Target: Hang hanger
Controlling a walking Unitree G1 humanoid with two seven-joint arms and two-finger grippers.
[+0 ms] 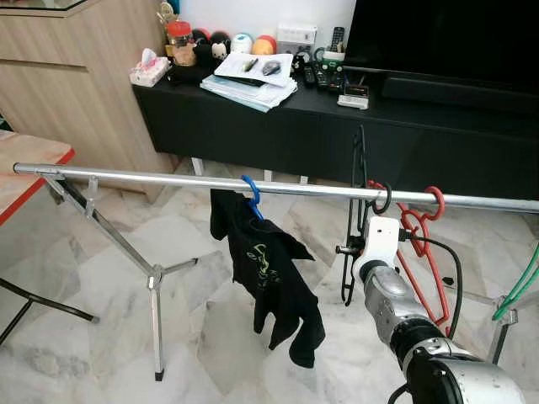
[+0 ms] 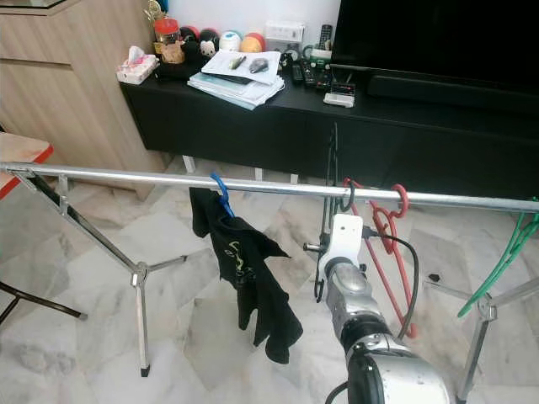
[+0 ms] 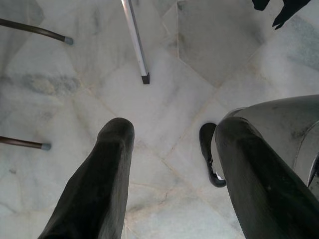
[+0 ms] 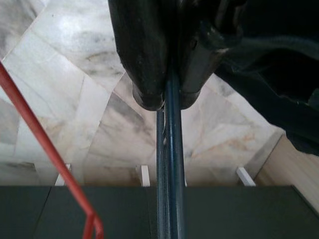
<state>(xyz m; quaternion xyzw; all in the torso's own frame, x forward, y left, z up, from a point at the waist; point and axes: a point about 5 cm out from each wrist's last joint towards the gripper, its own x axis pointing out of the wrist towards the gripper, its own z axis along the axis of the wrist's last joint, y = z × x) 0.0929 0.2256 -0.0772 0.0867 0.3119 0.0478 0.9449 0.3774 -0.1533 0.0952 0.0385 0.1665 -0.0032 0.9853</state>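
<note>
Black hanger (image 1: 360, 220) hooked on the rail (image 1: 168, 179), right pincer (image 4: 167, 102) clamped on it; release judged next.

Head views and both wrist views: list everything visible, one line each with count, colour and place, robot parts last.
rail: 1, silver, on splayed legs across the marble floor
black hanger: 1, hook on rail, held by the right gripper
red hanger: 1, on rail beside the black one
blue hanger: 1, mid-rail, carrying the shirt
shirt: 1, black
green hanger: 1, far right of rail
cabinet: 1, black, behind rail
TV: 1, black, on cabinet
papers: 1 stack, white, on cabinet
tissue box: 1, cabinet's left end
right gripper: jaws shut on black hanger
left gripper: jaws open over floor
</note>
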